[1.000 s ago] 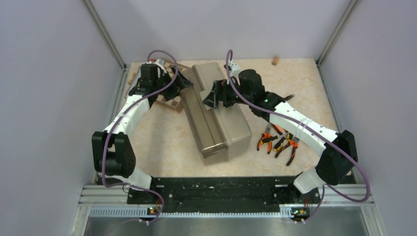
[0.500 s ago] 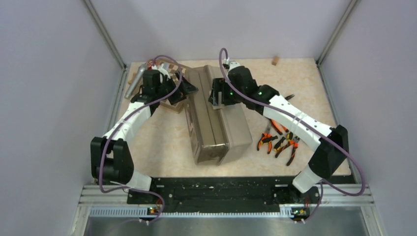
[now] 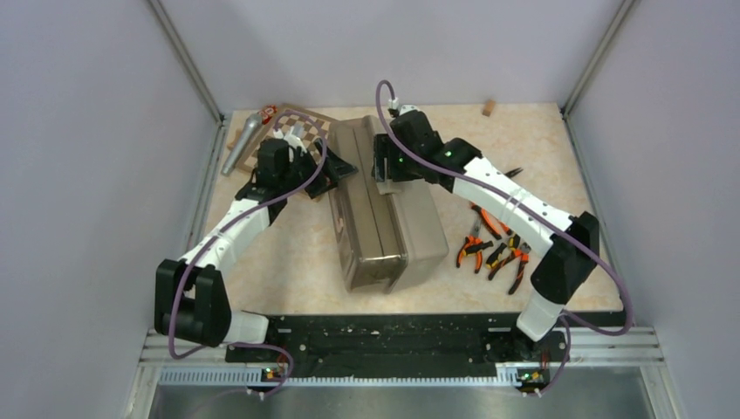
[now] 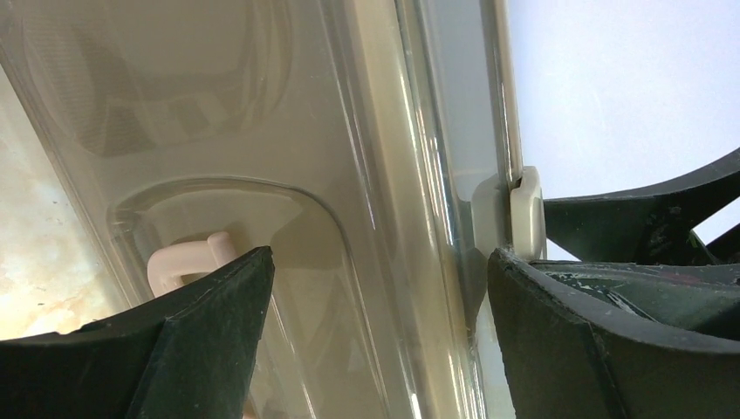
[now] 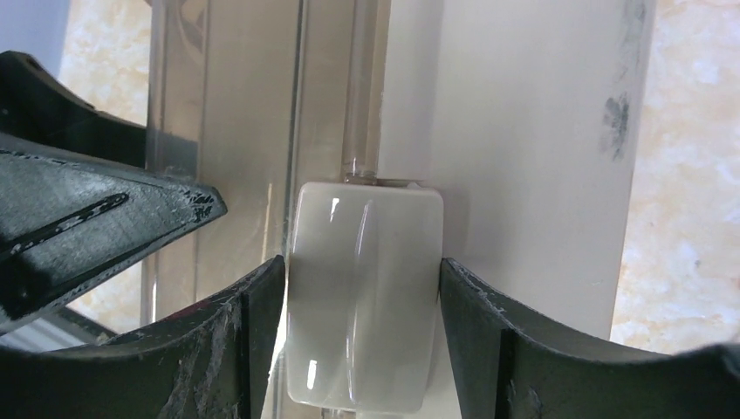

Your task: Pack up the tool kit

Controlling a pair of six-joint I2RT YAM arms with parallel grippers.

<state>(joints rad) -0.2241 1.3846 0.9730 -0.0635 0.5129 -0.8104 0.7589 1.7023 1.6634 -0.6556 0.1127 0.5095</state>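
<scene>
Toolbox (image 3: 384,227): lies shut in the middle of the table (image 3: 288,253), long axis running from the far side toward the arm bases, a little askew. Lid is translucent grey-brown.

Left gripper (image 3: 339,168): at the far left edge of the box. The wrist view shows its fingers (image 4: 196,349) spread wide over the lid, one above the moulded recess that holds the pale pink handle (image 4: 183,260), the other toward the opposite edge. Whether the fingertips rest on the lid or grip the box's edge cannot be told.

Right gripper (image 3: 380,168): on top of the box at its far end, just across from the left one. Its fingers are pressed against both sides of a glossy beige latch (image 5: 362,297), which fills the gap between them (contact looks flush on each side). The latch sits where the clear lid meets the opaque beige body.

Pliers (image 3: 490,251): several orange-handled pairs lie in a loose cluster on the table to the right of the box, near it but apart, partly under the right arm.

Other items: a brown-and-cream chessboard (image 3: 305,124) lies at the far left beyond the left gripper, a silver microphone (image 3: 242,145) just beside it at the table's left edge. A small wooden block (image 3: 489,107) sits at the far edge, well apart from everything.
</scene>
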